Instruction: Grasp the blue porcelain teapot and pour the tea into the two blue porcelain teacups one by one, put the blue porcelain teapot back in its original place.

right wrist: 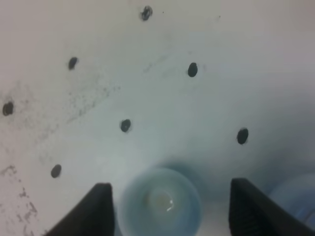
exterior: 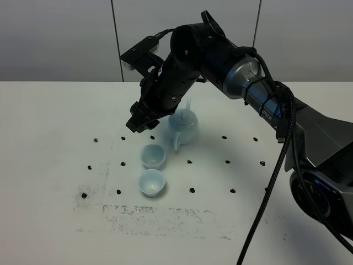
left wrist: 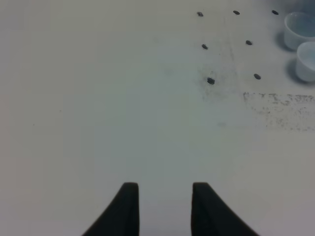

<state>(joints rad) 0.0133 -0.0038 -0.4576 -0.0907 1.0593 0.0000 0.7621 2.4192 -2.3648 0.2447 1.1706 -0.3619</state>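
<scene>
Tabletop (exterior: pixel 49 110) white, black-dotted; wall (exterior: pixel 55 38) grey

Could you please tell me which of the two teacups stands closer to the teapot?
The rear teacup, farther from the high camera: it stands just by the teapot, at its handle, while the front teacup lies beyond it.

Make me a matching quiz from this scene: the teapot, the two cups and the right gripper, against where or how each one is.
Things:
1 teapot
2 far cup
3 near cup
4 right gripper

Descriptions:
A open, empty, in the air
B frontmost blue piece
C has a handle, behind both cups
D middle of the three blue pieces

Pairs: 1-C, 2-D, 3-B, 4-A
</scene>
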